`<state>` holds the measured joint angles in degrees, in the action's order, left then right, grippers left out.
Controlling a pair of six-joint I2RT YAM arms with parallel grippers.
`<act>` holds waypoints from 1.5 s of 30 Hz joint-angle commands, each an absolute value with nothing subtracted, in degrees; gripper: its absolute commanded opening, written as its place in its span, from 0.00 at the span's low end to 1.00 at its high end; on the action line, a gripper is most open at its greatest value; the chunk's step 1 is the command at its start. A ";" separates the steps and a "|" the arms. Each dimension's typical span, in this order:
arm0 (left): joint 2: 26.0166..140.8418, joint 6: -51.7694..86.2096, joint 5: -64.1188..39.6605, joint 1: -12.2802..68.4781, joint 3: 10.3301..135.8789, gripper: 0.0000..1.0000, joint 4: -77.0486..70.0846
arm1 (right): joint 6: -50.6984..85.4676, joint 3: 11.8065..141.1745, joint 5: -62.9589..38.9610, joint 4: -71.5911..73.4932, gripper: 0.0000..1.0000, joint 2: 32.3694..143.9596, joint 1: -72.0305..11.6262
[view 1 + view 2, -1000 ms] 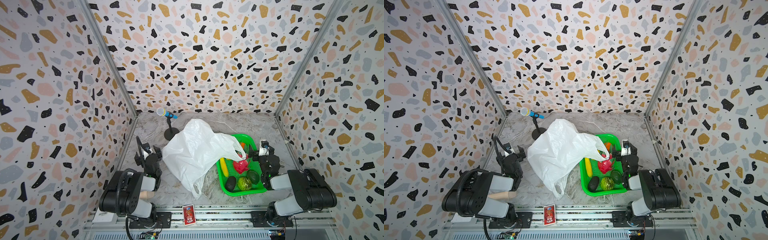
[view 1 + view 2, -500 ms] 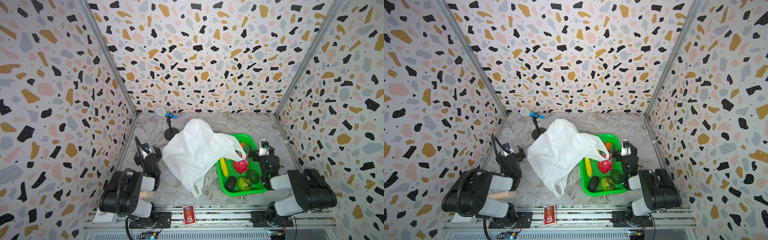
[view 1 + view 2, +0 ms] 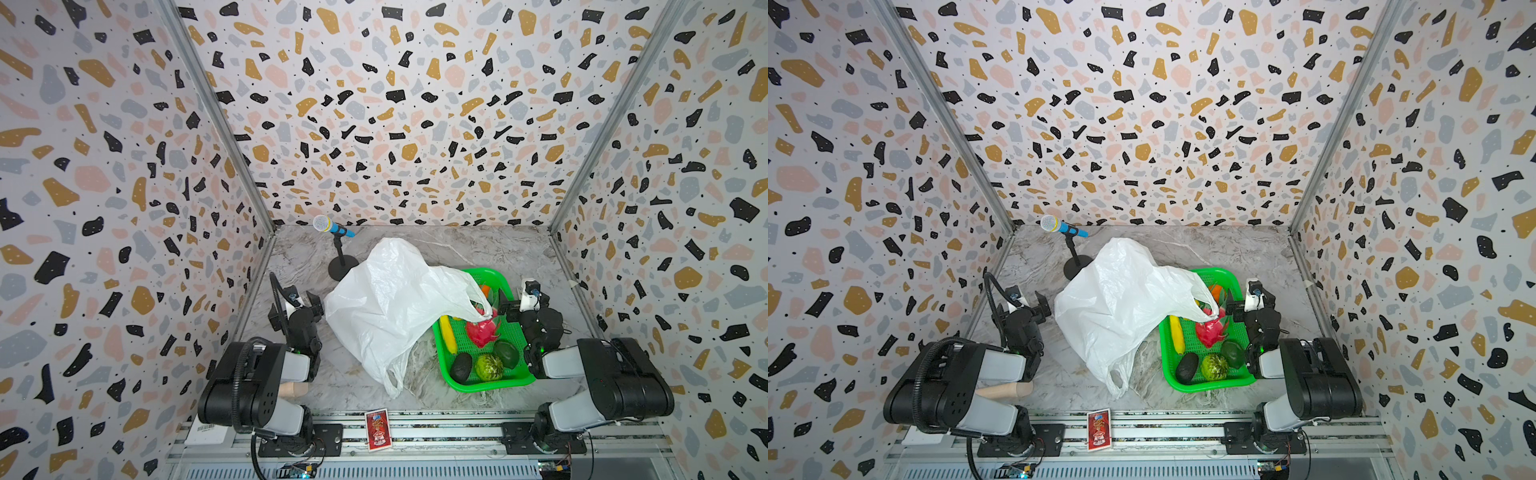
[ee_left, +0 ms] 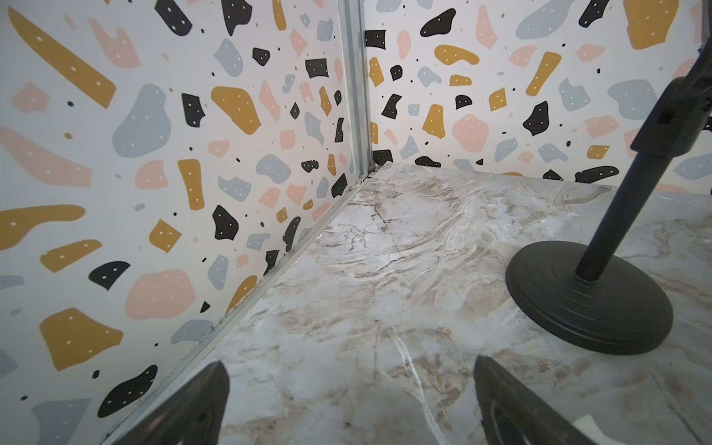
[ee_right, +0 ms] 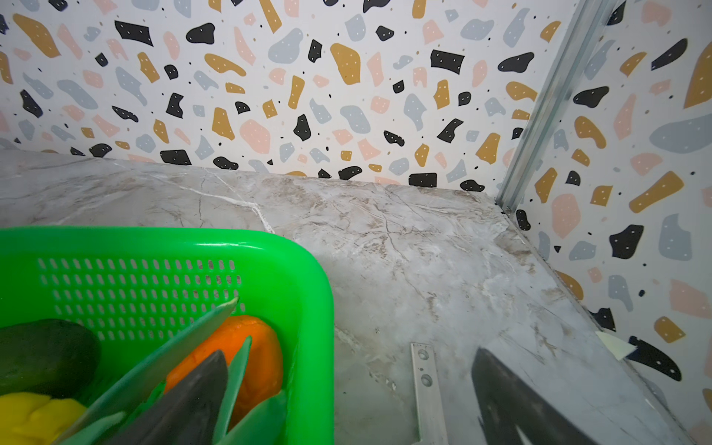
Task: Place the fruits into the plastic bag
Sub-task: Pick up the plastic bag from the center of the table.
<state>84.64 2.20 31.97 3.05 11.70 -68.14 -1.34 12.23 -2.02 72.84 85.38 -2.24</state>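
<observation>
The white plastic bag [image 3: 390,307] [image 3: 1121,307] lies crumpled mid-table, one handle draped over the green tray [image 3: 490,384] [image 3: 1208,386]. The fruits lie in the tray: dragon fruit [image 3: 480,334], banana [image 3: 448,332], black avocado [image 3: 461,368], bumpy green fruit [image 3: 489,366], dark green avocado [image 3: 506,353] and orange [image 5: 254,358]. My right gripper [image 3: 521,301] [image 5: 350,370] is open, astride the tray's right wall [image 5: 308,277], one finger above the orange. My left gripper [image 3: 295,305] [image 4: 352,385] is open over bare table, left of the bag.
A toy microphone [image 3: 332,226] stands on a black round-based stand [image 4: 589,304] at the back, close to my left gripper. A red card [image 3: 378,428] lies on the front rail and a wooden peg [image 3: 293,388] under the left arm. Patterned walls close three sides.
The left wrist has shifted very slightly. The bag, tray and fruits have not moved; the right arm has shifted slightly to the right.
</observation>
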 commanded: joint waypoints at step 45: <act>71.95 19.13 35.86 71.56 51.79 1.00 29.54 | 22.54 52.27 -14.16 -23.85 0.91 59.41 -13.98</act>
<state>70.04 21.12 33.95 69.73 49.63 20.53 26.72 50.46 -11.86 -20.93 59.64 -16.01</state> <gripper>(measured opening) 0.996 0.909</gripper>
